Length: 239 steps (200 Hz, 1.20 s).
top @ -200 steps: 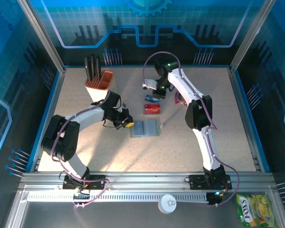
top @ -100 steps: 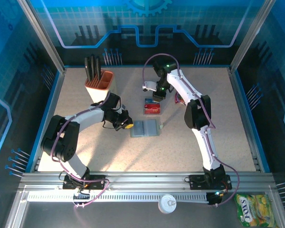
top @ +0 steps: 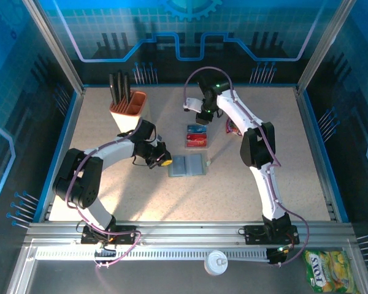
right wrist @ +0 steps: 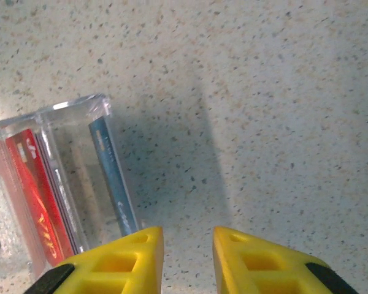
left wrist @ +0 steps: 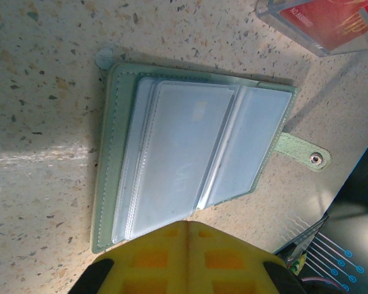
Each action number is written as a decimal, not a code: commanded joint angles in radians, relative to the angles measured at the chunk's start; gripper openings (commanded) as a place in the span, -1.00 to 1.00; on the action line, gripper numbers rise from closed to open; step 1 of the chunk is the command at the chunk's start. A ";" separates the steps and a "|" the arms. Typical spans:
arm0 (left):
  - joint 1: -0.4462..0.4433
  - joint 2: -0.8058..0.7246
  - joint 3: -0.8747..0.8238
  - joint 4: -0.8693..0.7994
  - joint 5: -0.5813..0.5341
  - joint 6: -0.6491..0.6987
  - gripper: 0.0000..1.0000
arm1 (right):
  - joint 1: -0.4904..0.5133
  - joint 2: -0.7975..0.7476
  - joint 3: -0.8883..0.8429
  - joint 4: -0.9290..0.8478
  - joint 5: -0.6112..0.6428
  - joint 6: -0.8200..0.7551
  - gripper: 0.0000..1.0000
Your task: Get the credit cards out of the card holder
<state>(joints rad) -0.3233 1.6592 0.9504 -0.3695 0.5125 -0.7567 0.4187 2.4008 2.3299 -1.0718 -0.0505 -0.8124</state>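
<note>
The card holder (top: 188, 165) lies open on the table, its bluish clear sleeves (left wrist: 190, 165) facing up and its snap tab (left wrist: 303, 153) sticking out. My left gripper (top: 163, 161) is shut, its yellow fingertips (left wrist: 187, 233) at the holder's left edge with nothing between them. The credit cards stand on edge in a clear box (top: 197, 138): red ones (right wrist: 37, 196) and a blue one (right wrist: 113, 177). My right gripper (top: 202, 118) hangs open just behind that box, and its gap (right wrist: 188, 245) shows bare table.
An orange-and-cream cup with black pens (top: 127, 104) stands at the back left. A pink pouch (top: 233, 127) lies beside the right arm. A yellow snack bag (top: 328, 269) and a white lid (top: 216, 262) sit in front of the rail.
My right gripper has opened and let go of the blue card, which now stands in the clear box. It has drawn back slightly toward the far side. The left arm has not moved.
</note>
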 commanded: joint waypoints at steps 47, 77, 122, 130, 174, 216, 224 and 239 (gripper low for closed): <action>0.007 -0.024 -0.020 -0.021 0.001 -0.001 -1.00 | 0.016 -0.013 -0.057 0.098 0.038 0.048 -0.31; 0.007 -0.026 -0.028 -0.017 0.001 -0.003 -1.00 | 0.023 -0.019 -0.126 0.126 0.037 0.057 -0.29; 0.007 -0.026 -0.027 -0.014 0.003 -0.004 -1.00 | 0.032 -0.065 -0.163 0.158 0.058 0.063 -0.27; 0.008 -0.027 -0.027 -0.014 0.004 -0.004 -1.00 | 0.032 -0.070 -0.165 0.167 0.063 0.065 -0.27; 0.007 -0.032 -0.034 -0.004 0.006 -0.007 -1.00 | 0.041 -0.134 -0.181 0.199 0.070 0.071 -0.26; 0.007 -0.035 -0.039 0.001 0.006 -0.006 -1.00 | 0.069 -0.166 -0.195 0.168 0.069 0.085 -0.26; 0.008 -0.035 -0.039 0.002 0.009 -0.006 -1.00 | 0.076 -0.177 -0.209 0.163 0.065 0.091 -0.26; 0.007 -0.031 -0.039 0.010 0.011 -0.007 -1.00 | 0.091 -0.202 -0.251 0.156 0.060 0.114 -0.23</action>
<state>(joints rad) -0.3233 1.6539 0.9272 -0.3614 0.5125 -0.7570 0.4770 2.2559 2.1376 -0.8883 0.0196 -0.7395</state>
